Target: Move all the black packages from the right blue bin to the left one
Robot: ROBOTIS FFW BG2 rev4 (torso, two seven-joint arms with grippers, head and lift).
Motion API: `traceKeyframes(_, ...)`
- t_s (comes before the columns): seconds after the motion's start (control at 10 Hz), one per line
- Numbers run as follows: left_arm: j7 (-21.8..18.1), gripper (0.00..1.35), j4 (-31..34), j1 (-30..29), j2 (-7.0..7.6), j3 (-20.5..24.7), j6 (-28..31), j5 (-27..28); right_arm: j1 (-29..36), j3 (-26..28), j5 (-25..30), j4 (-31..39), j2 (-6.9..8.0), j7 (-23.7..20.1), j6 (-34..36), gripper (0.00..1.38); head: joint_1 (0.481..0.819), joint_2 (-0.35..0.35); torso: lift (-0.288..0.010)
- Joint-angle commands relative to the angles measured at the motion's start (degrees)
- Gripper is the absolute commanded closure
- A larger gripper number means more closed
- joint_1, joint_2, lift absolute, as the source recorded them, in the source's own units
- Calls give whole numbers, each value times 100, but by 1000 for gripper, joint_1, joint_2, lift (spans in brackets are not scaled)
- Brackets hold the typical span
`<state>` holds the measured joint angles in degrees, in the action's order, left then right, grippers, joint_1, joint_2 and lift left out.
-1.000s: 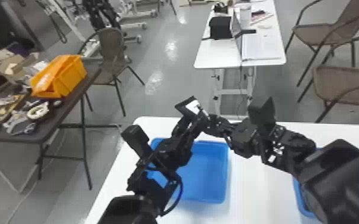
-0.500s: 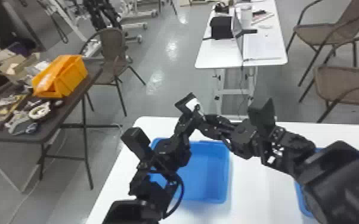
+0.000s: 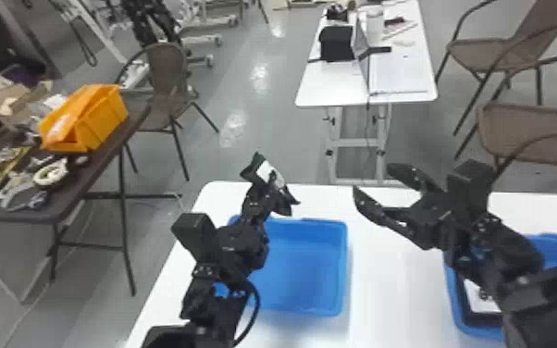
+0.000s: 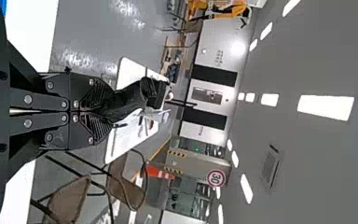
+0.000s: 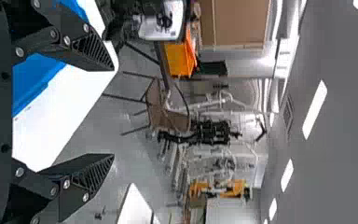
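My left gripper [image 3: 269, 196] is raised over the back of the left blue bin [image 3: 344, 268], shut on a black package [image 3: 256, 167] with a white label. In the left wrist view, the left gripper [image 4: 103, 110] pinches the dark package [image 4: 129, 99] by its end. Between the two bins, my right gripper [image 3: 371, 178] stands open, its fingers parted and pointing left; in the right wrist view, nothing is between the tips of the right gripper [image 5: 111, 113]. The right blue bin [image 3: 452, 301], partly covered by the right arm, holds a black package with a white label [image 3: 480, 298].
Both bins stand on a white table [image 3: 384, 287]. Beyond it are another white table [image 3: 319, 92] with items and several brown chairs. At the left, a dark table [image 3: 67, 194] carries an orange bin [image 3: 102, 122] and loose parts.
The right gripper, earlier up against the package at the left gripper, has opened and drawn back to the right. The package stays in the left gripper, which has moved a little to the left and turned.
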<state>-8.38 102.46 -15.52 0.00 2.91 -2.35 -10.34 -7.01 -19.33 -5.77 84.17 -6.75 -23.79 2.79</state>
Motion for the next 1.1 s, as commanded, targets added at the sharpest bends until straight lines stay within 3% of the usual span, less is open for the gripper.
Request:
traceKeyframes(0.0,3,1216,-279,-39,-15,87,-222,621,446,491,146,223,69,182,-112,85,695,232,0)
traceKeyframes(0.3,3,1214,-1228,-39,-15,175,-600,1333,842,834,208,354,69,244,-129,85,695,184,0)
traceKeyframes(0.4,-14,1122,-1413,-21,-15,175,-609,1333,885,861,217,363,69,244,-129,85,695,177,0)
traceKeyframes(0.6,-375,174,-1633,41,-15,272,-908,902,965,975,410,495,69,305,-103,88,695,168,0)
traceKeyframes(0.7,-401,62,-1633,41,-15,289,-961,779,1096,1063,472,627,69,446,-94,90,695,158,0)
traceKeyframes(0.8,-384,133,-1624,32,-15,298,-1119,665,1246,1168,507,776,69,622,-77,91,695,151,0)
traceKeyframes(1.0,-498,130,-1580,49,-15,316,-987,472,1641,1432,428,1084,69,964,46,93,695,133,0)
